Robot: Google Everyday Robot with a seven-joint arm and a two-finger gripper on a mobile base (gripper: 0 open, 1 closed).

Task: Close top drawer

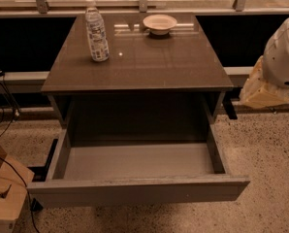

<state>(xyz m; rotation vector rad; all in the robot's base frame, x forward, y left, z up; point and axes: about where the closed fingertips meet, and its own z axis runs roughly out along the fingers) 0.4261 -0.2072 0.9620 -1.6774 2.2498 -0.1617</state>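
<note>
Top drawer (135, 191), a wide, shallow grey one with a plain handleless front panel, a light grey inner floor and dark side walls, stands pulled far out from under the dark glossy brown surface (149, 62) of its cabinet. The robot's cream-coloured pincer (262, 89) hangs beside the drawer's right wall, above the speckled floor, clear of the drawer and well back from its front panel; whether it is spread or closed cannot be told. Above and behind the drawer, a clear plastic water bottle (96, 30) with a white cap stands upright on the surface toward its left, and a small white round bowl (159, 23) sits near its back edge.

By the look of things, the closing push has not begun and the work is at the approach step. The next move likely calls for bringing the pincer round to the front panel, setting it against the flat face near the middle, and pressing straight back so the drawer runs in evenly without skewing.
</note>
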